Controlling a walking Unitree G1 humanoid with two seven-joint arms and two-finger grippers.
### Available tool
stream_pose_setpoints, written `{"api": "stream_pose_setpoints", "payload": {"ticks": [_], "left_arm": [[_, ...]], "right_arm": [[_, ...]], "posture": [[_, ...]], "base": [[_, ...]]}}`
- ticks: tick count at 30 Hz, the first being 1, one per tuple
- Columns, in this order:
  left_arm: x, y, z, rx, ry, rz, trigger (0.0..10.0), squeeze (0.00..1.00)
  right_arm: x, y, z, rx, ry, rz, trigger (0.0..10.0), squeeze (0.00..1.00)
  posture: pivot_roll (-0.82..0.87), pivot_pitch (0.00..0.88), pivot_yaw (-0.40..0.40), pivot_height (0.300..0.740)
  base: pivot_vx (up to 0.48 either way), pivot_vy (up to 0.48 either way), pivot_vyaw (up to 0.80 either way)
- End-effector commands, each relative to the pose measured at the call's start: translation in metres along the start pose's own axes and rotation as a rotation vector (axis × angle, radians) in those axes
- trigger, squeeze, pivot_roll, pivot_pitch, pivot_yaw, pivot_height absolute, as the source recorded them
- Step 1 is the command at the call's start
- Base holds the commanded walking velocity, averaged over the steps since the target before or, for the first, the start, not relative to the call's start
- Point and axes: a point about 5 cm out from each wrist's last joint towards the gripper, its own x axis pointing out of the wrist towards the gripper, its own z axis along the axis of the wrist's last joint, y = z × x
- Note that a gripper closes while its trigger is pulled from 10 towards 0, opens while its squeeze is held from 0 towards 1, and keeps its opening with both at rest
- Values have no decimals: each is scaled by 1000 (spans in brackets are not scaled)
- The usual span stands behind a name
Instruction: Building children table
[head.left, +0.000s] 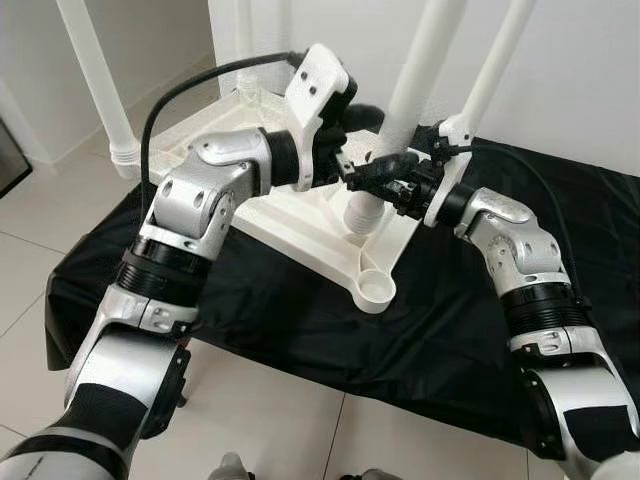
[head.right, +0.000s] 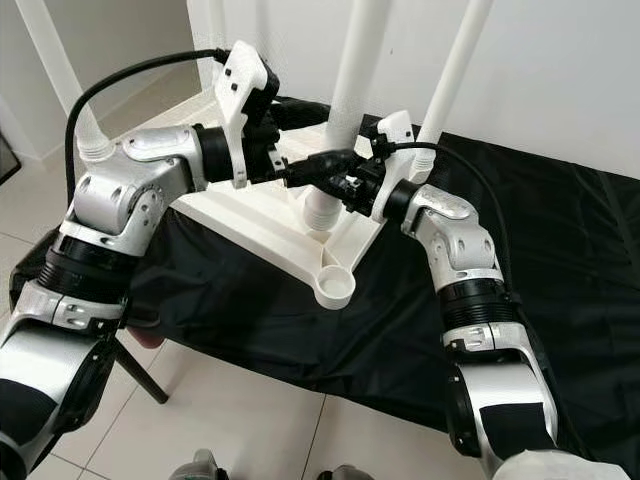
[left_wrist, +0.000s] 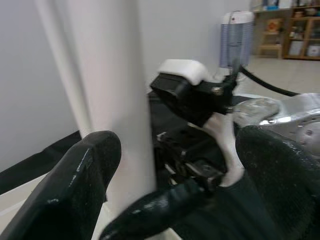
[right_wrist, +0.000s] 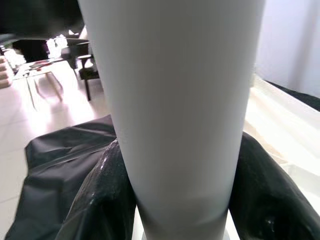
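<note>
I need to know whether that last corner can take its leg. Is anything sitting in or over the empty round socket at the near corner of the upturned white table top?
Nothing visible: the empty round socket is open. Both grippers are further back around the white plastic leg.

Two silver arms with black ribbed joint bands; white wrist mounts with screw holes; black cables; left gripper (head.left: 362, 172) and right gripper (head.left: 385, 180) black-fingered.

We count one upturned white tabletop (head.left: 300, 225), three white legs — (head.left: 425, 75), (head.left: 497, 65), (head.left: 95, 75) — standing on it, a fourth held by the right gripper, one empty leg socket (head.left: 377, 290), and one black cloth (head.left: 420, 340).
</note>
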Motion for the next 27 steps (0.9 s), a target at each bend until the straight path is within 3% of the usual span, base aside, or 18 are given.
{"api": "stream_pose_setpoints", "payload": {"ticks": [1,5,9,15,23,27], "left_arm": [[-2,-4,-2,-4,6,-42,10000,0],[-12,1,-18,-47,36,41,10000,0],[-14,2,-21,-52,43,52,10000,0],[-22,-4,-52,-116,101,93,10000,0],[-26,-10,-85,-162,173,111,10000,0],[-27,-12,-112,-126,291,138,10000,0]], "right_arm": [[-1,-6,8,-17,-28,-32,10000,0],[-10,-15,7,-14,-32,-103,10000,0],[-12,-15,6,-14,-31,-111,10000,0],[-24,-24,0,5,-35,-199,10000,0],[-27,-19,7,20,-78,-199,10000,0],[-30,-13,10,15,-98,-195,10000,0]], "posture": [[17,0,-76,740],[14,0,-71,740],[14,0,-71,740],[8,0,-62,740],[5,0,-56,740],[2,0,-54,740]], "base": [[0,0,0],[0,0,0],[0,0,0],[0,0,0],[0,0,0],[0,0,0]]}}
